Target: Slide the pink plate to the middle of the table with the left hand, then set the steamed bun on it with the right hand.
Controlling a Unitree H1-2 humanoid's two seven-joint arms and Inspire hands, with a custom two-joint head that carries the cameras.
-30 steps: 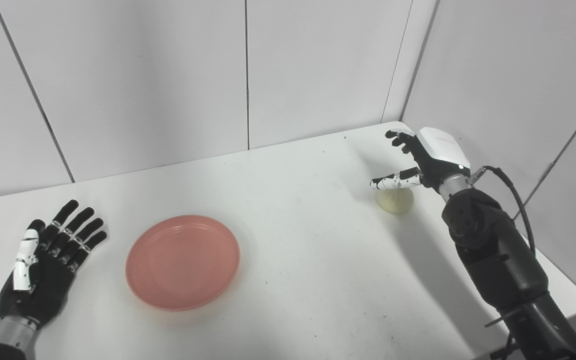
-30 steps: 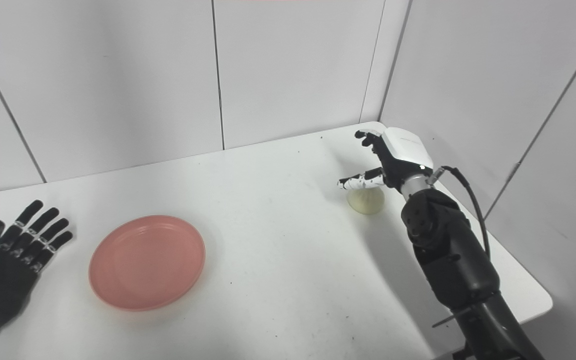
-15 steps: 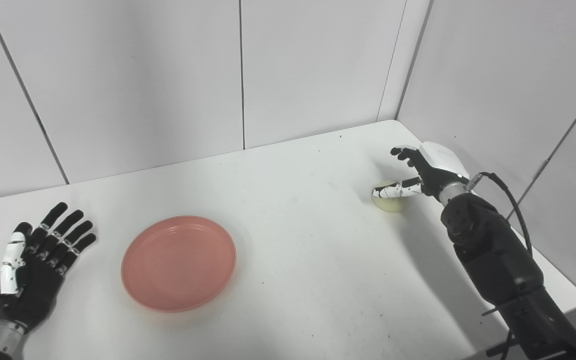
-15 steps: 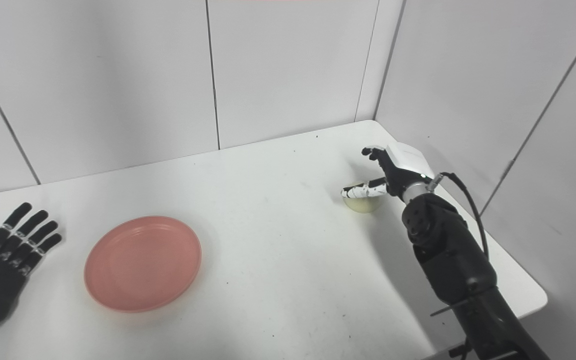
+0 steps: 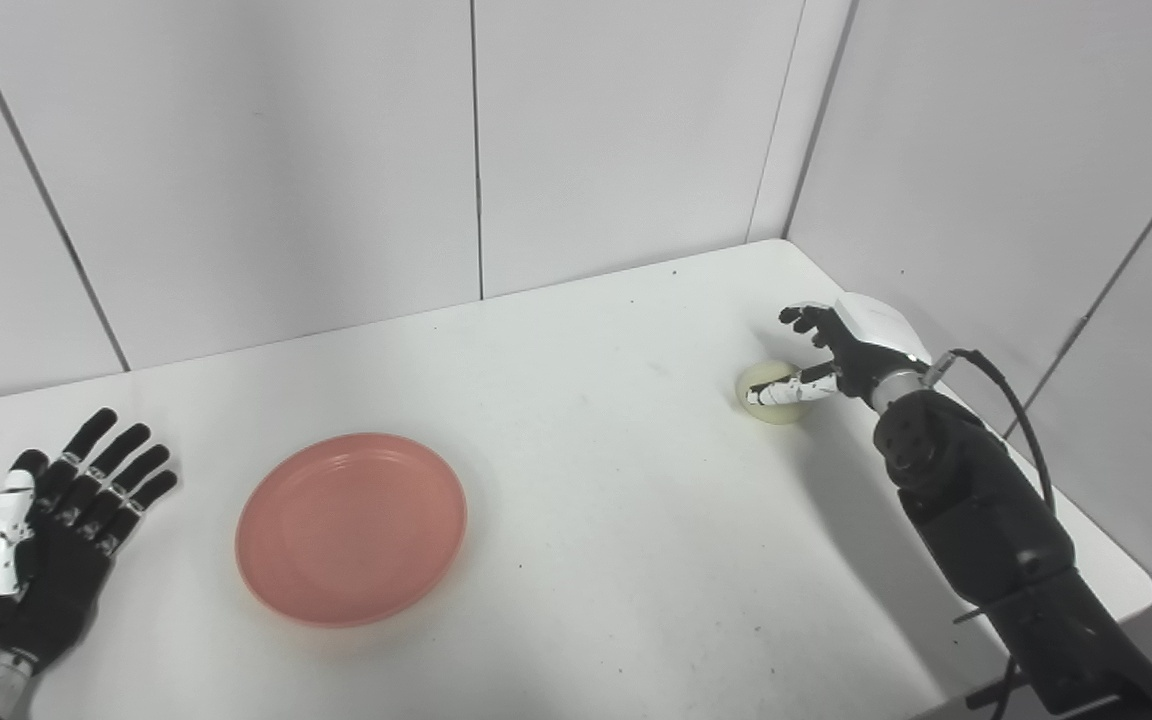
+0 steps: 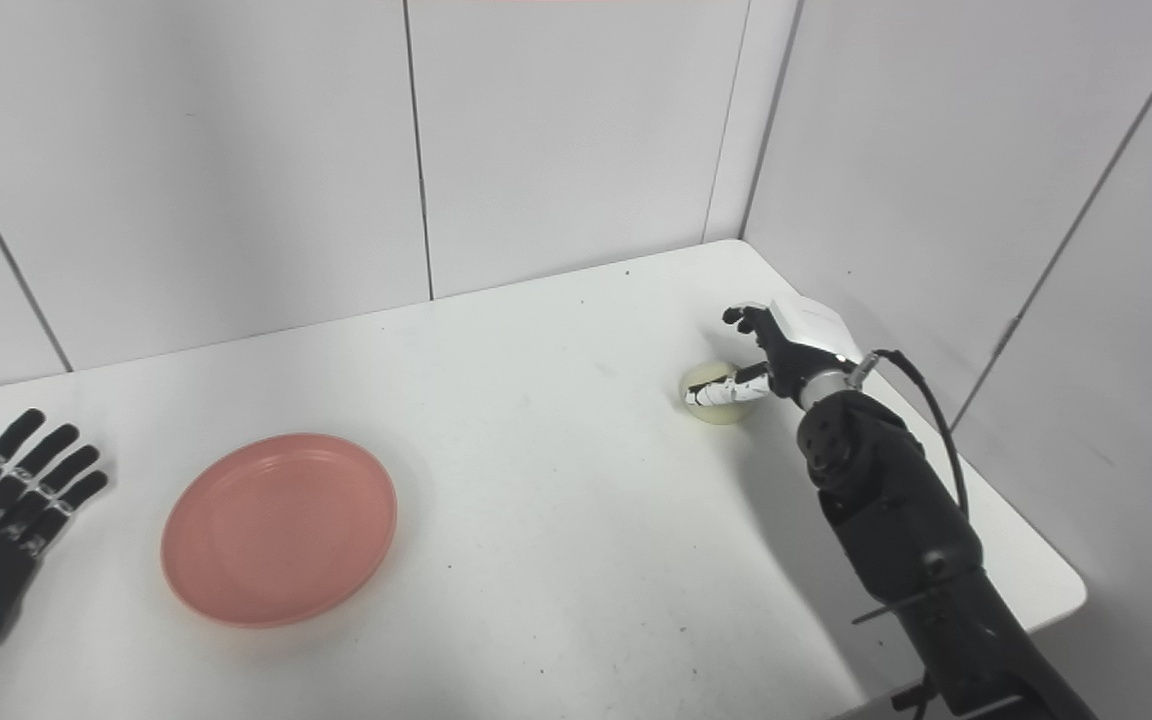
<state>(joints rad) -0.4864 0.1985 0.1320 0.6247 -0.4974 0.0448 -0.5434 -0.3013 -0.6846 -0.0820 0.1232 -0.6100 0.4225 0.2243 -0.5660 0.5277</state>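
Note:
The pink plate (image 5: 351,525) lies flat on the white table (image 5: 596,520), left of the middle. My left hand (image 5: 46,560) rests open, palm up, at the table's left, apart from the plate. The pale steamed bun (image 5: 768,385) sits on the table at the right, near the far corner. My right hand (image 5: 841,350) is low at the bun with its fingers apart. Its thumb lies across the front of the bun and its other fingers are held open, raised beyond it. The hand has not closed on the bun. The bun also shows in the right eye view (image 6: 711,385).
White wall panels (image 5: 336,150) close the table's far side and right side. The table's right edge (image 5: 1126,590) runs close beside my right forearm (image 5: 976,500). A black cable (image 5: 1011,385) loops off the right wrist.
My right hand has come down from above the bun to the bun's level, thumb now against its front. The camera has shifted a little. The plate stays put; my left hand has drifted a little left, away from it.

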